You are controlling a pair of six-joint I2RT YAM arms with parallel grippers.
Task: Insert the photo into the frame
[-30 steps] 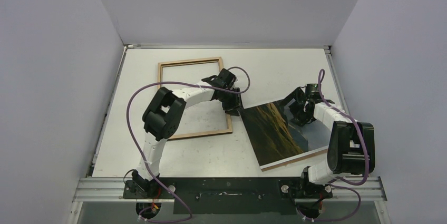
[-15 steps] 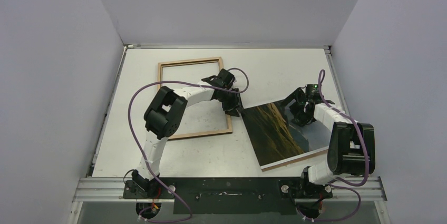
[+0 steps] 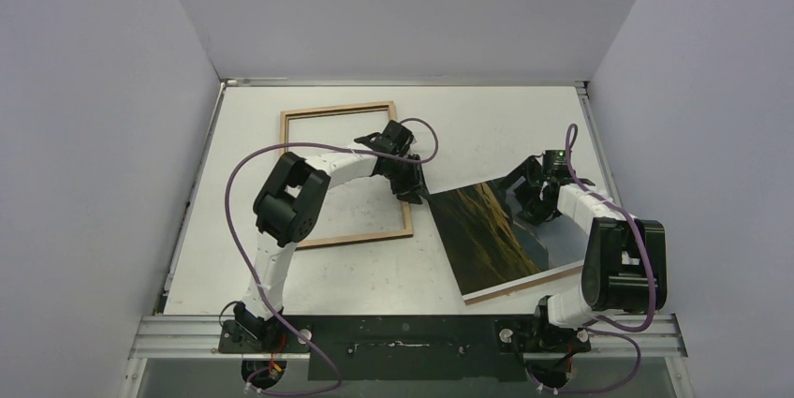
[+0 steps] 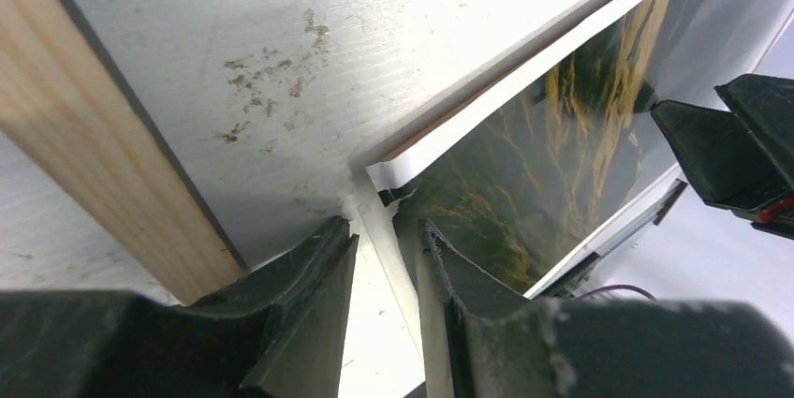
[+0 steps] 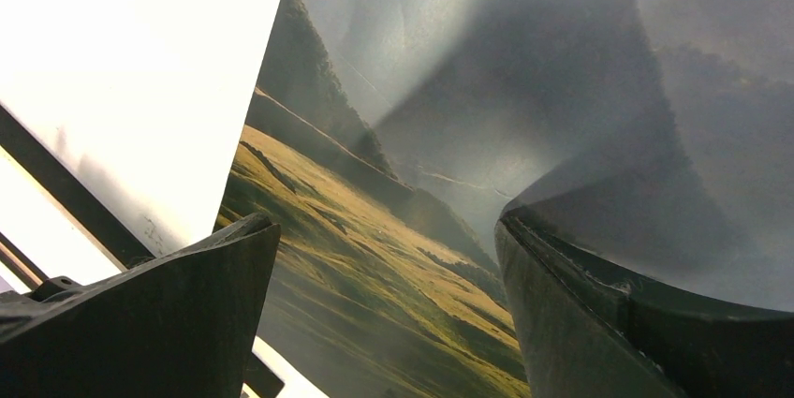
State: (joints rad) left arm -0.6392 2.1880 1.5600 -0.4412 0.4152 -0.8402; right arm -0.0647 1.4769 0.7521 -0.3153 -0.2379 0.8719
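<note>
At the near right of the table (image 3: 374,276), the photo (image 3: 477,234) lies askew on a brown board (image 3: 524,283) whose edge shows along its near side. It has not shifted in the last second and remains wholly outside the frame (image 3: 365,238), which lies flat just to its left. The left gripper (image 4: 384,234) has edged left toward the frame's right rail and narrowed slightly. Its fingers stand a little apart astride the photo's white corner border with no grip evident, so the pick-up is judged not yet secured. The right gripper (image 5: 386,225), unmoved, is spread wide over the print's far half. Whether either gripper's tips touch the print cannot be determined. The left arm hides part of the frame.
</note>
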